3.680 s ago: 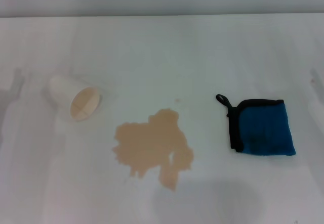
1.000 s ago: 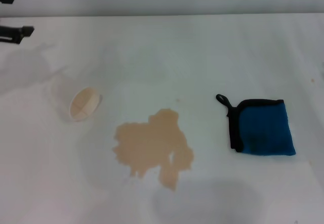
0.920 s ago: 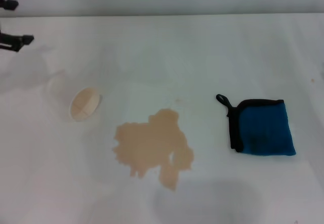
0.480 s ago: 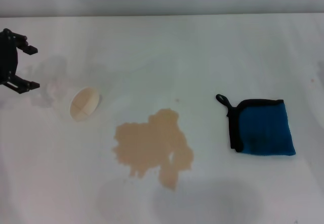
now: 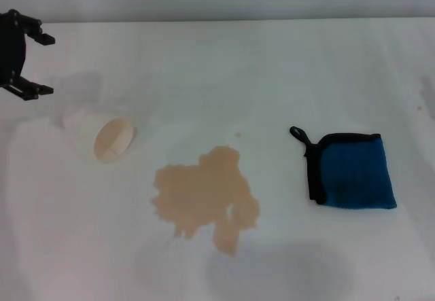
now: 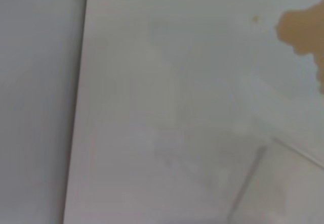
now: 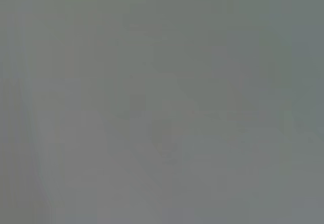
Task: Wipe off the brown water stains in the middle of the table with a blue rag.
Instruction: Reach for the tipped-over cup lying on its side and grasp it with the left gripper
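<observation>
Blue rag (image 5: 353,170) lies untouched; your left claw (image 5: 42,64), spread wide, hangs near the tipped paper cup (image 5: 100,134) and risks knocking it into the brown water stains (image 5: 204,198).

Stains (image 5: 205,198) mid table (image 5: 272,70); rag (image 5: 352,170) to right; cup (image 5: 100,136) left; left claw (image 5: 42,64) far left, behind cup.

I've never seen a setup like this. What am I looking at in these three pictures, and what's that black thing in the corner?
It is a two-armed robot. The wide picture comes from a camera on its head, looking down at a white table. The black thing is its left gripper, fingers open, holding nothing, beyond a tipped paper cup. The brown water stains lie in the middle, the blue rag to the right, untouched. The other two pictures come from wrist cameras: the left shows table and a stain edge; the right shows only grey. The right gripper is out of sight.
</observation>
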{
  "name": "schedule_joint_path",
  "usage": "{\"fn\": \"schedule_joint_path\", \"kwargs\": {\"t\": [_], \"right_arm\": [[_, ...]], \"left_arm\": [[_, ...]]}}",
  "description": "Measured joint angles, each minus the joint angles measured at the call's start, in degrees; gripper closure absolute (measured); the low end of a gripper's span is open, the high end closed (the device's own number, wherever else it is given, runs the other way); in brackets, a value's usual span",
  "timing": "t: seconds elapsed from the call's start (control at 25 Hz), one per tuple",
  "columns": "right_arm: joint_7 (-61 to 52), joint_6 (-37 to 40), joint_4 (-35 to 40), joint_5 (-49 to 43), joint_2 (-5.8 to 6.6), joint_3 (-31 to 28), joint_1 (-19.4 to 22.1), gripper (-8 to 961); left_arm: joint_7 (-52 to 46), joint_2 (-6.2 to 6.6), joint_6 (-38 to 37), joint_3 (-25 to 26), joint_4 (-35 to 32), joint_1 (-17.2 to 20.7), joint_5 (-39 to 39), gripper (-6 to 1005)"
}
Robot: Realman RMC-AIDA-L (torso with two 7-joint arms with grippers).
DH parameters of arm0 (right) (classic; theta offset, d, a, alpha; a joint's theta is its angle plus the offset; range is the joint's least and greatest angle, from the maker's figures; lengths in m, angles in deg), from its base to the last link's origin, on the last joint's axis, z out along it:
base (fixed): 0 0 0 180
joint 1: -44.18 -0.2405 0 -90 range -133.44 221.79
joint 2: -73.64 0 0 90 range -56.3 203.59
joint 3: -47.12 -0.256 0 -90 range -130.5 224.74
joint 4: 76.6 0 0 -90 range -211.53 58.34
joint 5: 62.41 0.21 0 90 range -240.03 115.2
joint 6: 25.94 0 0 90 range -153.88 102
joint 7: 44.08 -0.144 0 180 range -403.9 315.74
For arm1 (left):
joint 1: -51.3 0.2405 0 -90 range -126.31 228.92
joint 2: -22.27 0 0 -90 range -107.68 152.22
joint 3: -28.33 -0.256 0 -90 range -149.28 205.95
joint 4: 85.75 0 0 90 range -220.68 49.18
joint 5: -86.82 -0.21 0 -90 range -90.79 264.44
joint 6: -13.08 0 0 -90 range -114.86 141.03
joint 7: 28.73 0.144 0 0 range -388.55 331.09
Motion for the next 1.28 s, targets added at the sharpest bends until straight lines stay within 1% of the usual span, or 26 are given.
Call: {"fn": "schedule_joint_path", "kwargs": {"t": [0.16,0.32,0.52,0.64,0.76,0.8,0.84,1.0,1.12,1.28], "right_arm": [[0.2,-0.3,0.1,0.0,0.01,0.0,-0.3,227],[-1.1,0.4,0.1,0.2,0.03,-0.1,0.5,227],[-1.2,-1.1,-0.2,0.3,0.0,-0.2,0.5,227],[1.5,-1.5,0.0,0.6,0.06,-1.4,0.7,227],[2.1,-2.0,0.1,0.7,0.05,-3.4,0.4,227],[2.1,-2.3,0.2,0.7,0.06,-4.1,0.2,227],[2.1,-2.6,0.5,0.7,0.05,-4.6,0.0,227],[2.3,-4.0,2.1,0.8,-0.01,-5.2,-0.7,227],[3.2,-5.7,2.9,2.1,-0.08,-5.3,-1.3,227],[3.8,-8.3,3.8,3.5,-0.18,-5.3,-2.0,227]], "left_arm": [[-0.3,-0.52,0.4,0.8,0.6,-0.6,0.0,138],[-3.4,-1.37,-0.9,0.8,-1.1,-0.7,-0.4,138],[-2.8,-1.38,-1.7,0.7,-0.7,-0.7,-1.0,137],[0.5,-1.24,-1.0,0.7,-1.1,-0.5,-1.9,137],[4.7,-0.58,0.1,1.0,-0.4,-0.2,-2.2,137],[6.4,-0.54,0.2,1.6,0.3,-0.3,-2.0,137],[8.4,-0.62,0.4,2.2,0.9,-0.4,-1.8,137],[16.8,-1.59,0.9,3.2,3.3,-0.8,-1.8,137],[20.7,-1.57,1.1,3.2,6.3,-1.9,-2.0,137],[23.7,-0.85,0.0,2.8,8.5,-2.9,-2.3,138]]}}
